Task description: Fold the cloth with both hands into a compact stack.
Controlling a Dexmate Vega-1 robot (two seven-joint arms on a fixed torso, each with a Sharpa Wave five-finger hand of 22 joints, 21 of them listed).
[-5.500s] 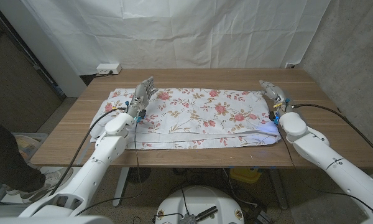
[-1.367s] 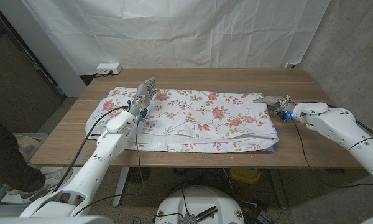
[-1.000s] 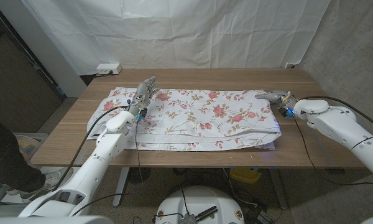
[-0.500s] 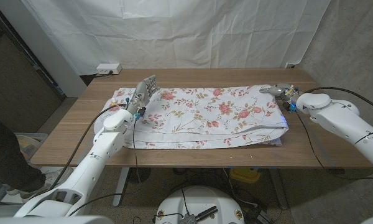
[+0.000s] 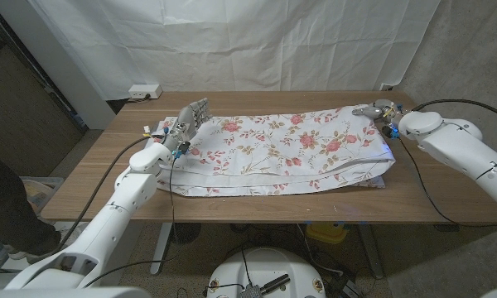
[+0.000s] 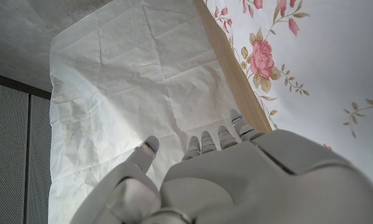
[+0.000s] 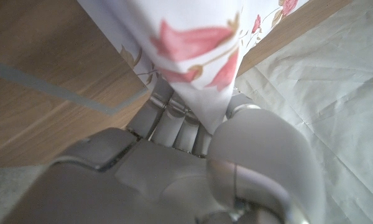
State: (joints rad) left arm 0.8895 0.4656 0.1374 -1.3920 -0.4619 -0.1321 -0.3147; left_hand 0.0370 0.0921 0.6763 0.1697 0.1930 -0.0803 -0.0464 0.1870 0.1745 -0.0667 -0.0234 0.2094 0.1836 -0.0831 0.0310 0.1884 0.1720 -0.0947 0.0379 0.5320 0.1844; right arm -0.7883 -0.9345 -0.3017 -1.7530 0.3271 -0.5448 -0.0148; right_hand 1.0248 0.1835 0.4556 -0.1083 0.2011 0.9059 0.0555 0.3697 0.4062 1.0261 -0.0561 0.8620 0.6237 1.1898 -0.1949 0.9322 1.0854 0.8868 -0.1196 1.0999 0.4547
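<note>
I have the right hand (image 5: pixel 373 109) pinching the cloth (image 5: pixel 273 153) at its corner near the table's (image 5: pixel 91 178) far right corner, lifted ready to fold. My left hand (image 5: pixel 190 120), fingers apart and empty, hovers above the cloth's far left end.

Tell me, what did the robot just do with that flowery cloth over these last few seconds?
The right hand took hold of the cloth's right corner and pulled it up and toward the table's far right side, so that end now lies raised and slanted. The left hand stayed over the cloth's left end, fingers open, shifting only slightly. The cloth's left part stayed spread out.
</note>
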